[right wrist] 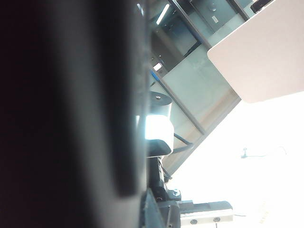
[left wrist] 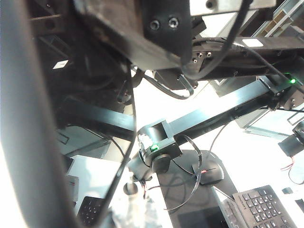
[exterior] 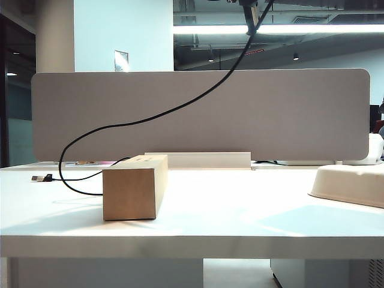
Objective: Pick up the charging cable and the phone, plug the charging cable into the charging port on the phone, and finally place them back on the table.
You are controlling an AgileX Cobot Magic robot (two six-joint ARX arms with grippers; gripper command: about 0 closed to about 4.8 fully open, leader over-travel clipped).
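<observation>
Table [exterior: 198, 234]: a wide white desk with a thick pale front edge, filling the lower half of the exterior view.

Charging cable [exterior: 180, 108]: a thin black cord that hangs from the top edge of the exterior view, sweeps down to the left in front of the grey partition, loops onto the table and runs behind the cardboard box. One end with a small plug [exterior: 41, 177] lies flat on the table at the far left, apart from the box.

Upper end of the cable: it comes down from a small dark piece [exterior: 251, 17] at the very top of the exterior view; what holds it there lies outside the picture.

Phone: a broad, dark, blurred slab [right wrist: 61, 109] fills one side of the right wrist view, very close to the camera; it may be the phone, but the blur does not let it be told for sure.

Left gripper: its fingers cannot be made out in the left wrist view, which shows dark arm parts and cords close up; going by its reading, they are pressed together.

Right gripper: its fingers cannot be picked out in the right wrist view either; they are likewise pressed together, and whether they pinch anything cannot be told.

Cardboard box [exterior: 135, 187]: a plain tan block standing on the table left of centre.

Dish [exterior: 351, 183]: cream-white, rounded, on the table at the right edge.

Partition [exterior: 198, 114]: a grey panel standing along the back of the table.
</observation>
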